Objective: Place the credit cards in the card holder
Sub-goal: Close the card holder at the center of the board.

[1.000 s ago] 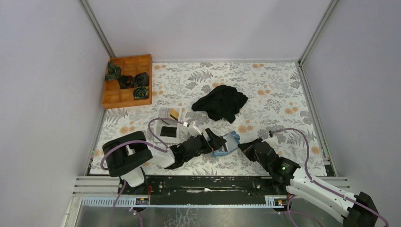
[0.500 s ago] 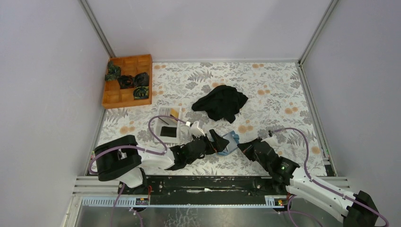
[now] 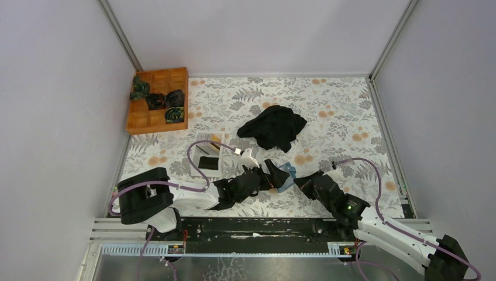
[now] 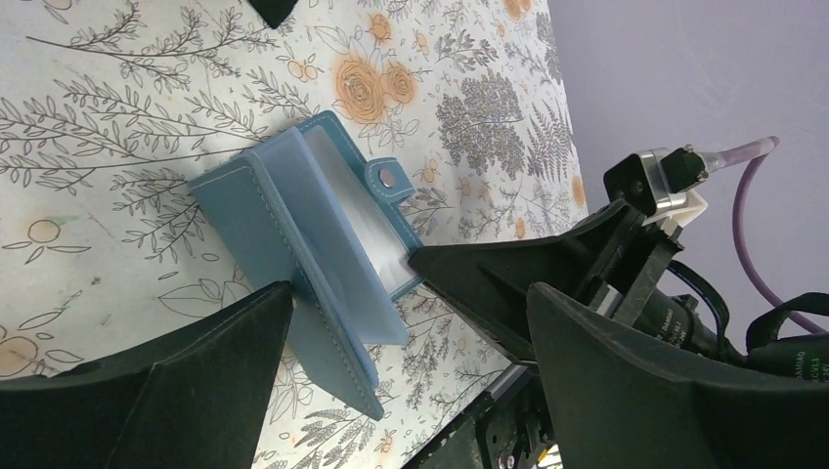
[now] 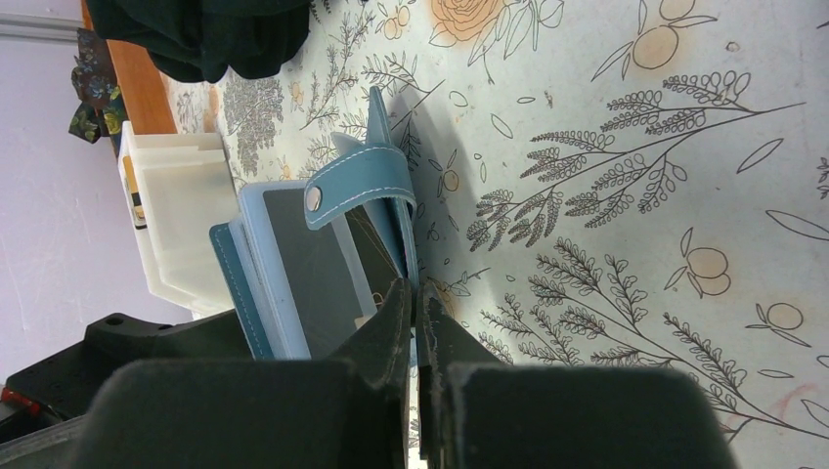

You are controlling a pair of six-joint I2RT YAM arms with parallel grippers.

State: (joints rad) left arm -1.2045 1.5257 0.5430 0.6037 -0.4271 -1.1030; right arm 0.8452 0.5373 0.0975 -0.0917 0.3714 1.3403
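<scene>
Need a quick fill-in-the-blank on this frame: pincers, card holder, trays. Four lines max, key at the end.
1. The right pincer is ___ on an edge of the card holder.
2. The left pincer stands ___ at the holder.
3. The black card lies in the ___ tray.
4. The wooden box sits at the table's far ___ corner.

Missing words: shut; open; white; left.

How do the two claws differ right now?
The left claw is wide open and holds nothing; the right claw is shut, pinching an edge of the teal card holder. The left claw's fingers sit either side of the card holder's end without gripping; the right claw's tips meet on its cover. Both are black and work at the same card holder.
</scene>
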